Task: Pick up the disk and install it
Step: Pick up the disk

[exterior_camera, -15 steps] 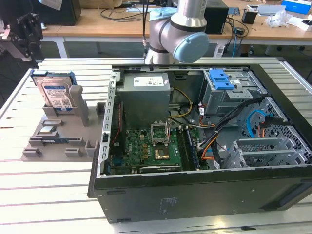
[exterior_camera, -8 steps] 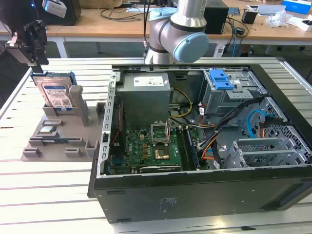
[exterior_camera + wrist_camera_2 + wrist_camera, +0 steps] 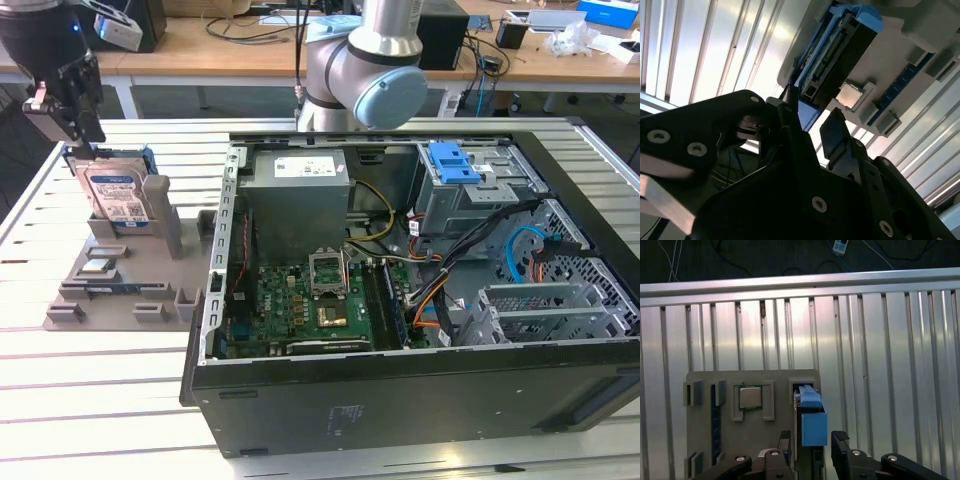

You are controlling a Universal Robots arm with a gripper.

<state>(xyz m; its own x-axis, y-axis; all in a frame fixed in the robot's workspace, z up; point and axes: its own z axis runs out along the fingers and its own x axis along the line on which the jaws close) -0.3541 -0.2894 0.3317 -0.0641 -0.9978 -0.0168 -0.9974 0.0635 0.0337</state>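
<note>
Black fingers (image 3: 840, 441) of the gripper (image 3: 812, 437) stand apart, unclamped, either side of the upright silver hard disk with blue rails (image 3: 810, 405) in its grey holder (image 3: 702, 430).

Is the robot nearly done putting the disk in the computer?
Not nearly. Done: nothing yet; the silver hard drive with blue rails stands in the grey holder, outside the open black computer case. In hand: the open gripper hangs at its top edge. Left: gripping, lifting, installing.
</note>
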